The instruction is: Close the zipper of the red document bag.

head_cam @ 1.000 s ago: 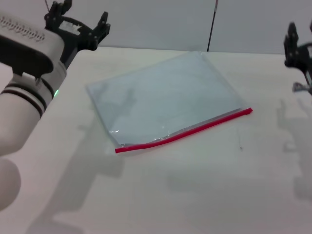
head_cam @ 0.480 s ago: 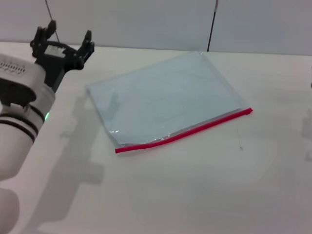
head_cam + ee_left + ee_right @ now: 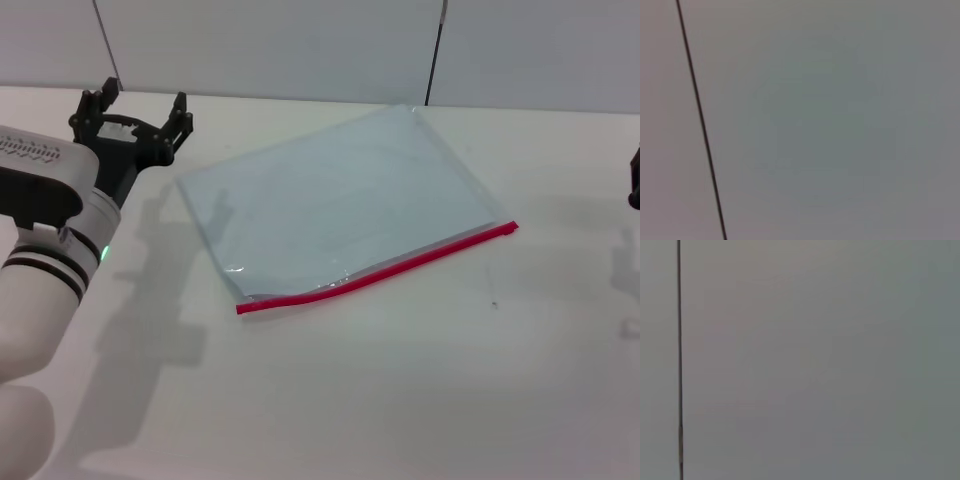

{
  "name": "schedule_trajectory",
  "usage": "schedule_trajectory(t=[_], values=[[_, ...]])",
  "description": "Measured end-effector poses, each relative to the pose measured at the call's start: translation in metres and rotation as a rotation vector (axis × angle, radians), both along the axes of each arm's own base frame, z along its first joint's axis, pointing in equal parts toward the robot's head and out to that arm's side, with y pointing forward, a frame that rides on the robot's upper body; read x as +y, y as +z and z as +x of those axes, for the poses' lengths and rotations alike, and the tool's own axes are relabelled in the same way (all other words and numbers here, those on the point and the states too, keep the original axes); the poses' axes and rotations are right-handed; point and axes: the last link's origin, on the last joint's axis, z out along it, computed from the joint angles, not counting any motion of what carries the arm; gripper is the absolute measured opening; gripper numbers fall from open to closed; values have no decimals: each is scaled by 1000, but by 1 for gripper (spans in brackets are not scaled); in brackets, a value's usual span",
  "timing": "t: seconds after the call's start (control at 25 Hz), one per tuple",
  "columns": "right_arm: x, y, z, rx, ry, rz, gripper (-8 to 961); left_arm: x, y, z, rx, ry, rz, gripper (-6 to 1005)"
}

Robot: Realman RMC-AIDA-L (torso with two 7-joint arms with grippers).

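A: Where is the left gripper (image 3: 135, 112)?

B: In the upper left of the head view, at the end of a white arm that rises from the lower left corner. It points away from the camera toward the far edge of the table (image 3: 400, 400), fingers spread wide with nothing between them.

A: And the arm's pose?

B: The forearm slants up and to the right across the left edge of the frame; a black wrist section leads into the black gripper. A small green light shows on the white segment.

A: How does the bag (image 3: 340, 205) lie relative to it?

B: To the right of the gripper, apart from it, flat on the table around the middle of the frame. It is turned at an angle, its nearest corner just right of the gripper.

A: The zipper (image 3: 378, 271)?

B: It runs along the bag's near long edge, from lower left of centre up to the right. That edge is the one nearest the camera.

A: The right gripper (image 3: 634, 178)?

B: Only a dark sliver shows at the right edge of the frame, well apart from the bag. Whether it is spread or closed cannot be told.

A: The wrist views?

B: Each shows only a plain grey wall (image 3: 840, 125) with a thin dark line.
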Motion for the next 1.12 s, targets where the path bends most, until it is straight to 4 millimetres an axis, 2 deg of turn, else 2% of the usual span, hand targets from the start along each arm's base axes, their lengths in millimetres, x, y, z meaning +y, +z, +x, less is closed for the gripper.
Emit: schedule_trajectory(t=[1.12], values=[[7, -4, -2, 3, -7, -25, 423, 6, -1, -3, -14, 20, -6, 842]])
